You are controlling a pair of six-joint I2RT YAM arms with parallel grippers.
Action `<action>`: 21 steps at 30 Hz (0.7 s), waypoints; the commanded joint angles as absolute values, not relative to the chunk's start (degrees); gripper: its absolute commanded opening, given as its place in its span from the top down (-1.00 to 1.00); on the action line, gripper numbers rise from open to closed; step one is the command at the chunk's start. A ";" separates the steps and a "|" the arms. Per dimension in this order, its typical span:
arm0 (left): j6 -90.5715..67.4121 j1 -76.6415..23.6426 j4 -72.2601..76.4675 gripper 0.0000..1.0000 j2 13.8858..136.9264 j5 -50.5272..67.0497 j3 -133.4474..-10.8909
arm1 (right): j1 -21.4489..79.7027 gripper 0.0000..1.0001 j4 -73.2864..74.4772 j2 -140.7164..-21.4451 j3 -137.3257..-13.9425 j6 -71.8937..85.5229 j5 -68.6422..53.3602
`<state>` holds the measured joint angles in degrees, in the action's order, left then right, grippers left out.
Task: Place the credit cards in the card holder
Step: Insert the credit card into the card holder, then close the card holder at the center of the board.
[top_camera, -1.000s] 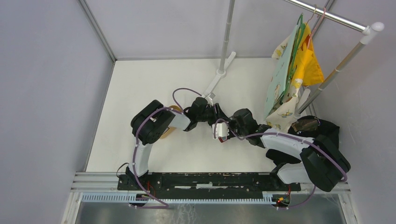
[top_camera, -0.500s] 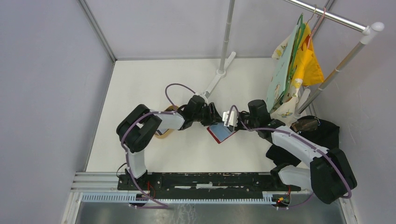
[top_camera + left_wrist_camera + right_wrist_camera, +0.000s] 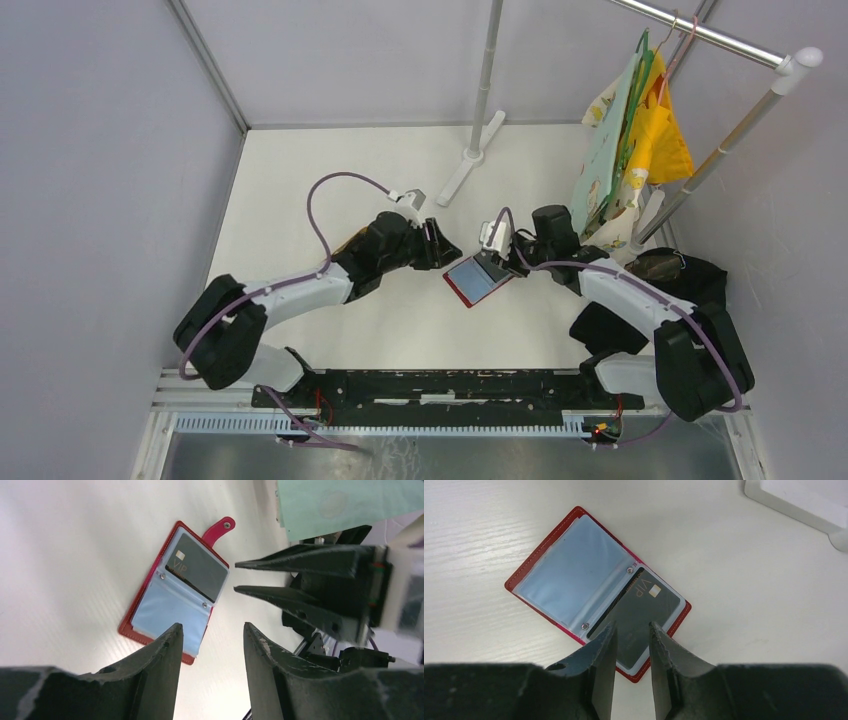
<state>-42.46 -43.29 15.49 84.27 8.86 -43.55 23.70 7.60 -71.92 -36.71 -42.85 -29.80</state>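
The red card holder lies open and flat on the white table, its snap tab pointing away. A black credit card marked VIP sits in one clear pocket; the other pocket looks pale blue. No other credit cards show. My left gripper is open, just left of the card holder, with nothing between its fingers. My right gripper is open by a narrow gap over the black card's near end, holding nothing. In the left wrist view the right gripper points at the card from the right.
A clothes rack's white foot and pole stand behind the card holder. Hung cloths and a black cloth crowd the right side. A sliver of tan tray shows behind the left arm.
A second ago both grippers met at the card holder above the table. It now lies open on the table. The right gripper has opened and the left arm has risen higher.
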 commanded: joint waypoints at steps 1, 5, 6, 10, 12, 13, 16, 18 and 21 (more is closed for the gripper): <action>-38.42 -43.94 15.88 -0.10 73.93 3.09 -38.23 | 23.18 0.28 6.83 -73.50 -40.14 -38.32 -28.92; -38.15 -43.86 15.00 -0.16 67.73 0.31 -35.92 | 22.16 0.25 6.77 -75.41 -40.82 -36.23 -28.11; -38.15 -43.86 15.44 -0.21 66.80 0.19 -35.41 | 21.87 0.23 6.77 -76.10 -41.03 -35.32 -28.12; -38.83 -43.86 15.87 -0.57 66.17 0.44 -34.22 | 20.43 0.18 9.01 -79.57 -43.14 -33.03 -29.62; -39.85 -43.79 15.49 -0.87 67.13 0.19 -33.62 | 19.72 0.18 9.90 -81.19 -44.08 -32.30 -29.60; -40.23 -43.84 15.47 -0.92 67.88 0.22 -33.43 | 19.32 0.18 10.02 -81.80 -44.28 -31.92 -29.45; -42.05 -43.89 16.60 -0.92 70.35 1.60 -33.30 | 18.23 0.17 10.10 -82.97 -44.54 -30.77 -30.07; -44.26 -44.81 17.59 -0.91 71.75 1.16 -32.41 | 17.40 0.16 10.09 -84.03 -44.88 -29.23 -31.00; -47.31 -48.16 17.58 -0.89 73.07 -4.74 -30.97 | 16.25 0.14 10.24 -85.89 -45.53 -26.74 -32.29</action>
